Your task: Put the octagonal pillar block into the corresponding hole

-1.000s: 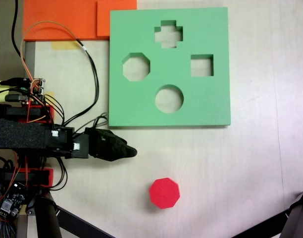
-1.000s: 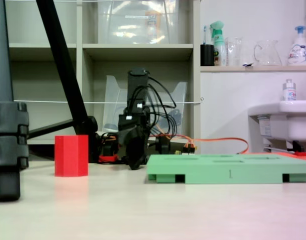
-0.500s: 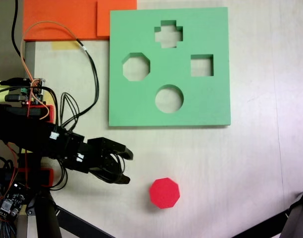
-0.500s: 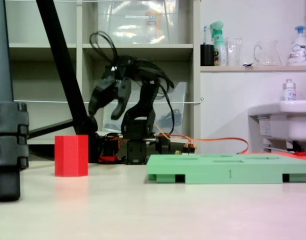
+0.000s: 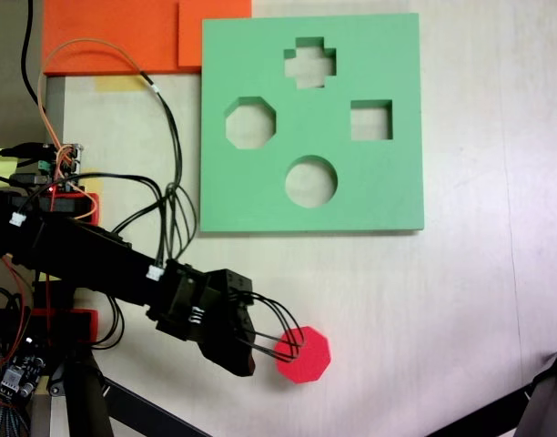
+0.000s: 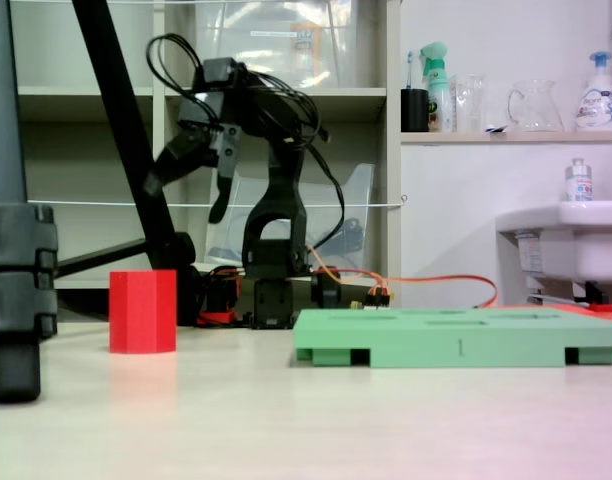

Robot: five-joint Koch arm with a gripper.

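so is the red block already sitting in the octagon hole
No: in a fixed view the red block stands on the bare table, apart from the green board, whose octagon hole is empty.

orange foam sheet [image 5: 115,35], tripod leg [image 6: 126,130] — shelving [image 6: 276,95]

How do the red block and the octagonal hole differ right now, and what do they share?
The red block is a solid standing upright on the bare table, while the octagonal hole is an empty cutout in the green board. In the low fixed view the block rises well above the board, so it is taller than the hole is deep. The open gripper is beside the block, far from the hole. Both share an eight-sided outline of similar width.
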